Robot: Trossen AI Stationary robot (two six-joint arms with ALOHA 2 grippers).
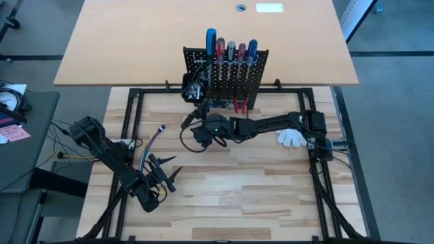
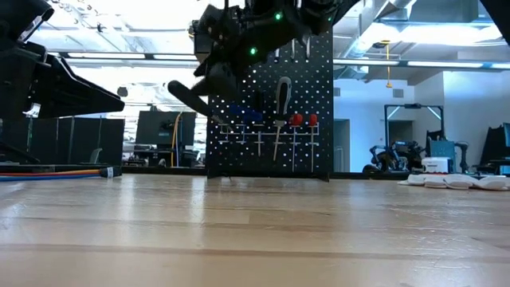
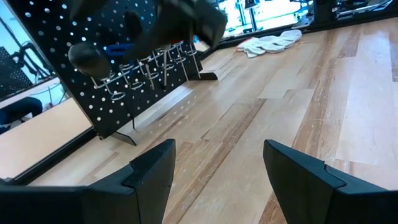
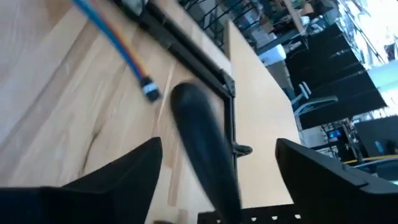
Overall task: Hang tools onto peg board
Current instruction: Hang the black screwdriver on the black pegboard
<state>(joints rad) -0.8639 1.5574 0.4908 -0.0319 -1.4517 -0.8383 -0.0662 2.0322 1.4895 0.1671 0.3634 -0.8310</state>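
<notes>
Right hand [image 1: 192,120] of mine reaches for a black-handled screwdriver [image 4: 202,149] just in front of the peg board [image 1: 258,78], which stands at twelve o'clock on the surface [image 1: 271,183]. My left hand [image 1: 165,177] waits open at nine o'clock.

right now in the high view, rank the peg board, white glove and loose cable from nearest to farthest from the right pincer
From the right pincer:
1. Peg board, just behind it, toward the table's far edge.
2. Loose cable, to its left, toward the left arm.
3. White glove, far to its right, by the right arm's base.
</notes>
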